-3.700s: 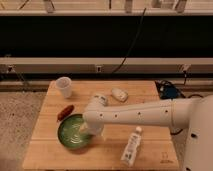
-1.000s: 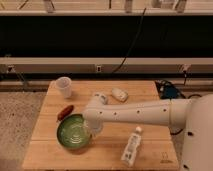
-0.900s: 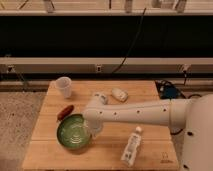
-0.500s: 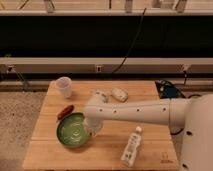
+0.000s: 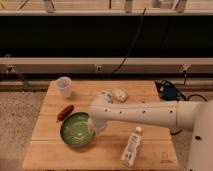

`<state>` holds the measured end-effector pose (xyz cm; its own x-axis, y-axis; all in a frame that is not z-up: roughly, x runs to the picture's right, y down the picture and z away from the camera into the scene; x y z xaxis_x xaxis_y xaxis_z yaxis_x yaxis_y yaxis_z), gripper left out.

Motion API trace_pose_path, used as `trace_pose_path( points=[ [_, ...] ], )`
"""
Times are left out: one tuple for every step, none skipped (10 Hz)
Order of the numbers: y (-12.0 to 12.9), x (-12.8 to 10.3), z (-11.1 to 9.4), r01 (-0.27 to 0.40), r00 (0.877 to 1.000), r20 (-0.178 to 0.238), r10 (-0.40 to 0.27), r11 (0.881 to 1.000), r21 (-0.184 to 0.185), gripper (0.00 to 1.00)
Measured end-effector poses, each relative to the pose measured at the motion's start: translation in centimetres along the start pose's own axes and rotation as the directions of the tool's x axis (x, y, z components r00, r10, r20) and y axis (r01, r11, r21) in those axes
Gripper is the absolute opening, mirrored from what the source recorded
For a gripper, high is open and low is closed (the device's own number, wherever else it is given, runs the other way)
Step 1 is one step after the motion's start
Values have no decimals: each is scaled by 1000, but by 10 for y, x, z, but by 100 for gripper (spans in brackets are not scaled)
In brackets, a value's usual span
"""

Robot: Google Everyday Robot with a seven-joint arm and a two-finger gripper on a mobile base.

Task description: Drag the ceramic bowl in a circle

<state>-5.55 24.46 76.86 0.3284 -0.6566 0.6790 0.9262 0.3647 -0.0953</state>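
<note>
One arm is shown reaching in from the right of the frame. Its gripper (image 5: pixel 96 128) is lowered onto the right rim of the bowl (image 5: pixel 75 131), which lies at the lower left of the table (image 5: pixel 47 150). Whether the gripper is clamped on the rim or only pressed against it cannot be told (the wrist hides the contact).

The step in hand is judged to be the drag itself. It is best done with the bowl kept flat on the wood. Downward pressure should be held light and even, so that the glazed base slides and is not tipped over its far edge.

A small circle is advised, biased toward the middle of the table, since the bowl sits near the left and lower edges. Two neighbours are to be avoided: the red item (image 5: pixel 65 112) just above the bowl and the bottle (image 5: pixel 131 146) near it at lower right. The cup (image 5: pixel 64 86), at upper left, stands well apart.
</note>
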Motion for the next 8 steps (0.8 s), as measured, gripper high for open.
trace_pose_path(
  points=[
    [2, -2, 0, -4, 1000, 0, 4, 1000, 4, 0],
    [4, -3, -2, -4, 1000, -2, 4, 1000, 3, 0],
    [5, -5, -3, -5, 1000, -3, 5, 1000, 2, 0],
    [5, -6, -3, -4, 1000, -3, 4, 1000, 3, 0],
    [5, -6, -4, -6, 1000, -3, 6, 1000, 7, 0],
    [6, -8, -3, -10, 1000, -3, 10, 1000, 9, 0],
    [5, -9, -3, -12, 1000, -3, 12, 1000, 9, 0],
    [2, -10, -3, -12, 1000, -5, 12, 1000, 10, 0]
  ],
)
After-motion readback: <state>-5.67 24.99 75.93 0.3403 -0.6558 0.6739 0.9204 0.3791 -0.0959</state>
